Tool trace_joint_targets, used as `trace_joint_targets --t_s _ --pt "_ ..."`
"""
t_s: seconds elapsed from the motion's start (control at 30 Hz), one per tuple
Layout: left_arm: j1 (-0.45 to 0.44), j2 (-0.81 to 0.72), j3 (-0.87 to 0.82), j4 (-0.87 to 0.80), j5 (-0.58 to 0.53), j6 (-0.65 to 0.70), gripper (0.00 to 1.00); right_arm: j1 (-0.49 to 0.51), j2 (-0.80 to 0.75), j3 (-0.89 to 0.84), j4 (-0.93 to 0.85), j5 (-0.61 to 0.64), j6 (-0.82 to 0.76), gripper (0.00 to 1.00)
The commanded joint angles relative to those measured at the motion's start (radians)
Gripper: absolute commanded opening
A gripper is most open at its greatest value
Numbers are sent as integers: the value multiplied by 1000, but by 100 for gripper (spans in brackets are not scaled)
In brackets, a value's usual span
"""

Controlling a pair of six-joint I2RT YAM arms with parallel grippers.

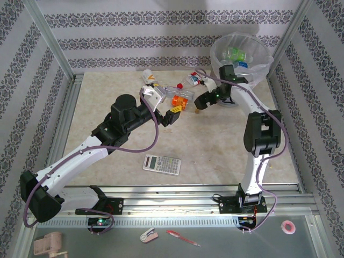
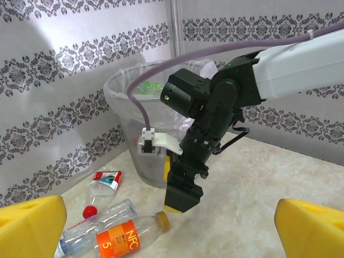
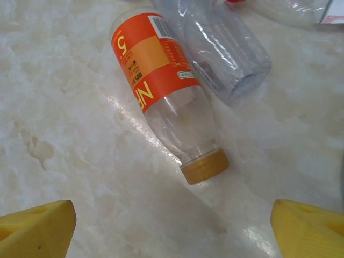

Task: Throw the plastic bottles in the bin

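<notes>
- We see a pale, marbled table (image 1: 107,91), with the bottles lying towards its far side.
- The bin (image 1: 217,54) stands at the far right corner. It is round and grey, lined with a translucent whitish bag folded over its rim. Inside lie a green-labelled bottle (image 1: 233,53) and, beside it, a second bottle (image 1: 243,63) with some blue on it.
- The left gripper (image 2: 172,223) has its yellow fingers spread wide and holds nothing. It faces the bin from near the table's middle.
- The right gripper (image 3: 172,228) is likewise wide open and empty, its tips pointing down some way above the table, near the cap of the orange-labelled bottle (image 3: 161,91).
- That orange-labelled bottle lies on its side, left of the bin. It has a clear body, an orange label with yellow print and an amber cap.
- The clear bottle (image 3: 215,48) lies against it, ribbed and faintly bluish.
- The red-capped bottle (image 2: 102,185), crushed and with a red-and-white label, lies nearer the bin.
- A grey calculator (image 1: 162,164) lies well apart, towards the arms' bases.
</notes>
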Motion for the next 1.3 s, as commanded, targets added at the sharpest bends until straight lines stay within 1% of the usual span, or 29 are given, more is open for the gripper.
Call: trace_joint_targets --t_s 0.0,0.33,0.5,0.67,0.93,1.07,1.2,1.27 --pt "-4 0 20 -26 -5 21 100 16 60 56 -50 1 -38 93" --pt "11 17 42 -54 5 24 100 33 195 153 -95 67 -75 92" --pt "18 25 52 -67 11 25 100 36 249 210 -131 71 -92 92" --pt "24 27 54 -71 13 27 100 55 274 221 -144 65 -106 89" --pt "38 34 54 -70 28 26 100 74 304 233 -163 71 -108 78" --pt "43 34 52 -68 32 24 100 88 312 244 -170 108 -110 70" --pt "47 30 48 -68 36 23 100 101 316 245 -187 137 -120 60" --pt "49 27 44 -67 34 23 100 104 314 238 -178 152 -117 59"
